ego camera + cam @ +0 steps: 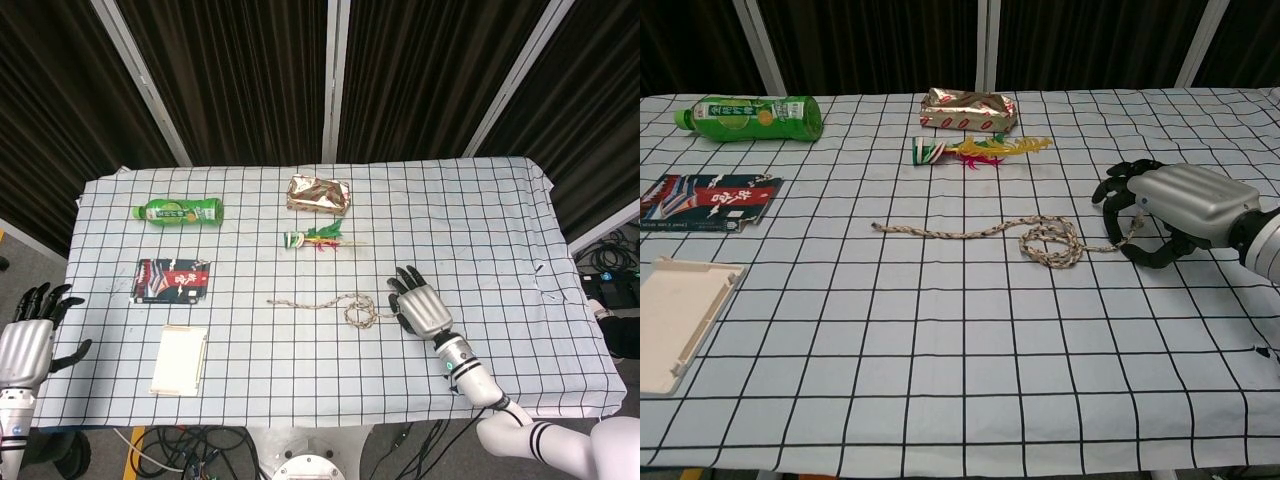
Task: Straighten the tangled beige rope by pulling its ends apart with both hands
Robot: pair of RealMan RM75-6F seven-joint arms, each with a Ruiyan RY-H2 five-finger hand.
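— Where is your left hand (pixel 28 340) sitting?

— You're holding it off the bench's (pixel 500 220) left edge, fingers spread, gripping nothing.

— And what's lying across the cloth?

— From the left: a cream tray (pixel 675 318), a dark snack packet (pixel 708 198), and a green bottle (pixel 748 117) lying on its side. Further along, a gold foil packet (pixel 968 108) and a colourful toy (pixel 975 149) just in front of it.

— The beige rope (pixel 985 234)?

— It's lying mid-bench, one end trailing left, a loose coil toward the right.

— My right hand (pixel 1165 213)?

— You're curling its fingers at the rope's right end; I cannot tell whether they're gripping it.
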